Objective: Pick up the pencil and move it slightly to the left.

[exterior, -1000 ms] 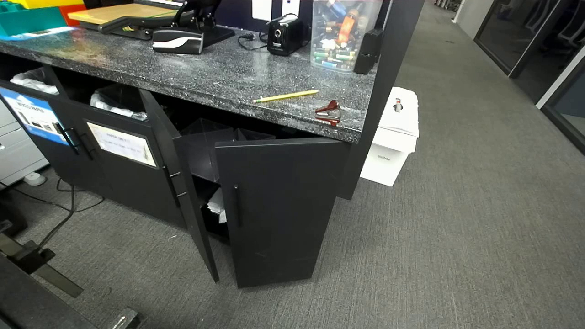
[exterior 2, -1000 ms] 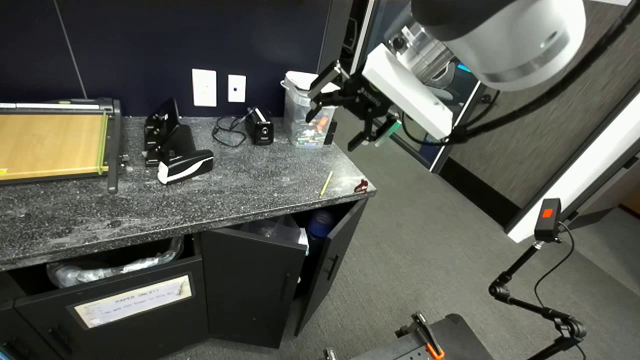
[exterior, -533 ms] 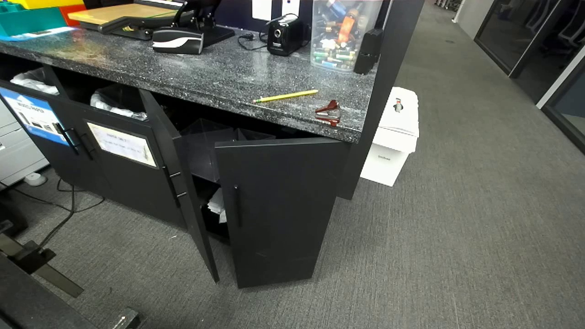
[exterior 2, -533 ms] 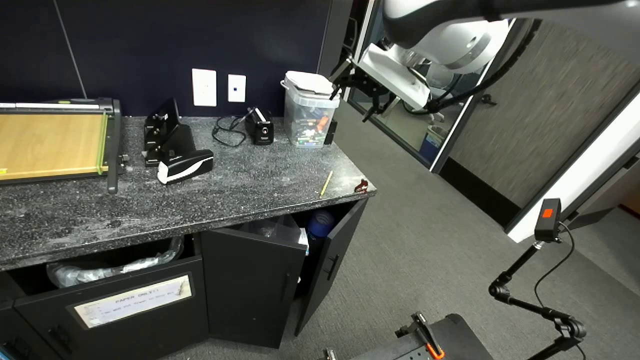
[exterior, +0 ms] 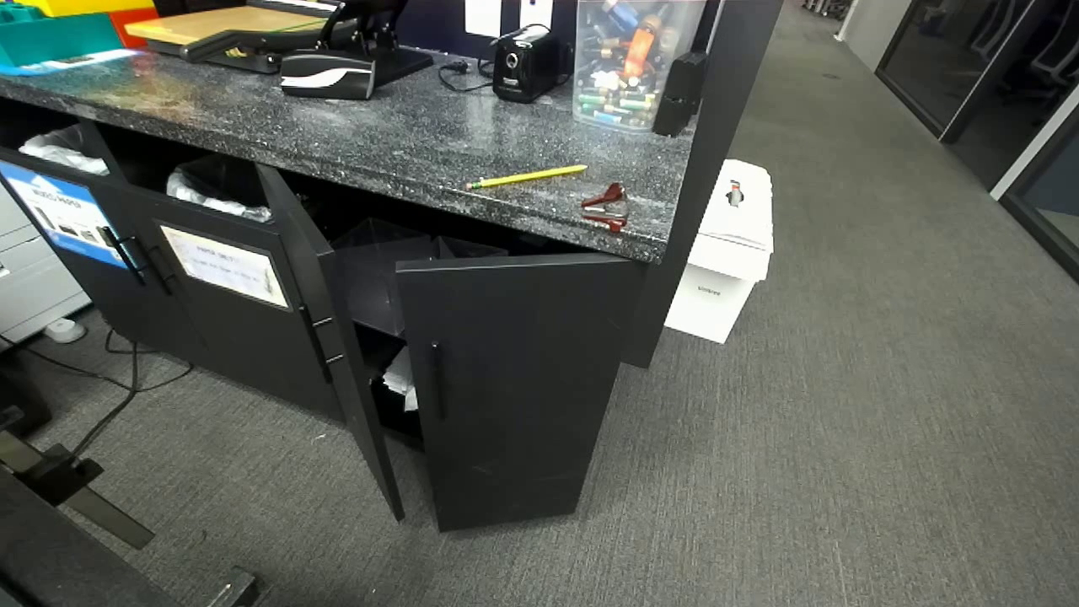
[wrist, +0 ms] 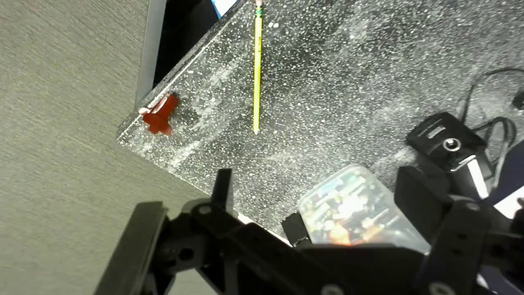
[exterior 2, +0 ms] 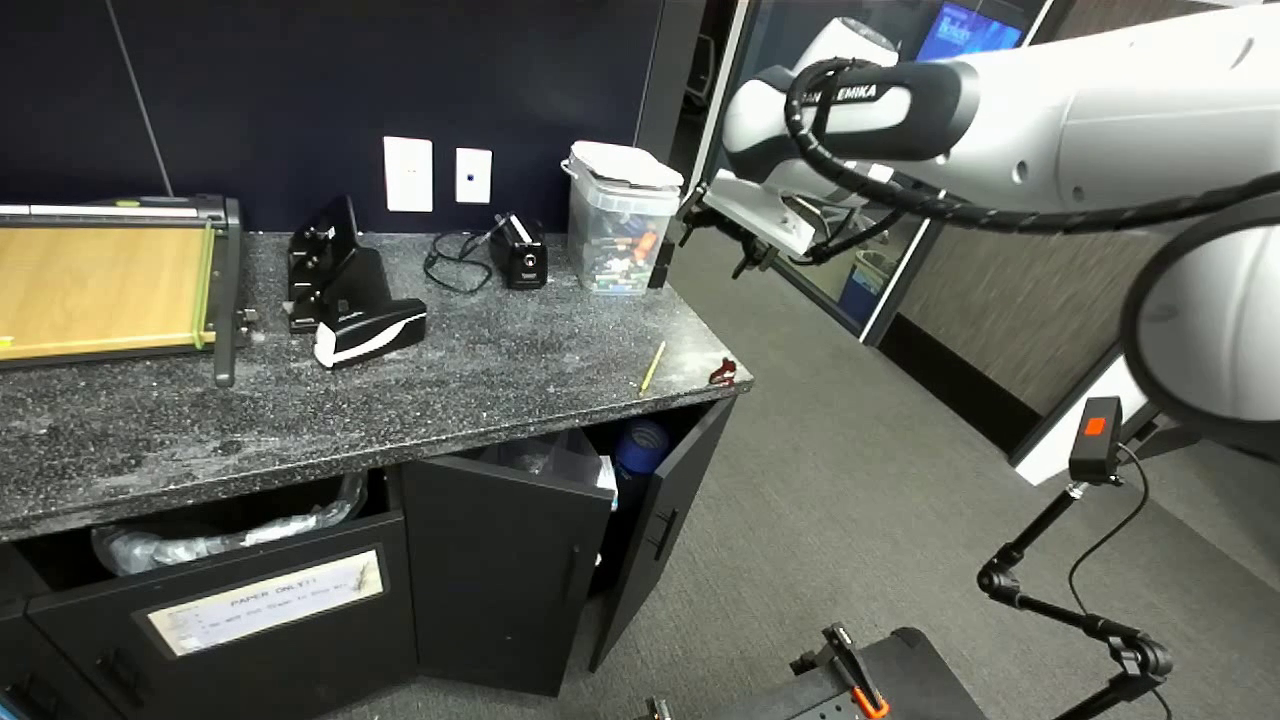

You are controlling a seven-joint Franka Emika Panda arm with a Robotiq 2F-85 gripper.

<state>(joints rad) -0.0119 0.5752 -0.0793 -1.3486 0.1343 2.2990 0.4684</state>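
One gripper (exterior 2: 710,259), lower now — pencil (exterior: 528,177) unmoved.

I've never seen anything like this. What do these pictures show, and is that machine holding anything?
The white-and-black machine is a robot arm; its end carries a gripper, a mechanical hand with two fingers. Two pictures come from cameras outside it; the third, the wrist view, is taken from the arm itself, so the gripper looms large at the bottom. On the speckled counter lie a yellow pencil and what looks like a reddish-brown staple remover; a clear tub, a black corded device and a paper cutter are there too. Nothing is held: the gripper is open, and the pencil rests on the counter, away from the fingers.
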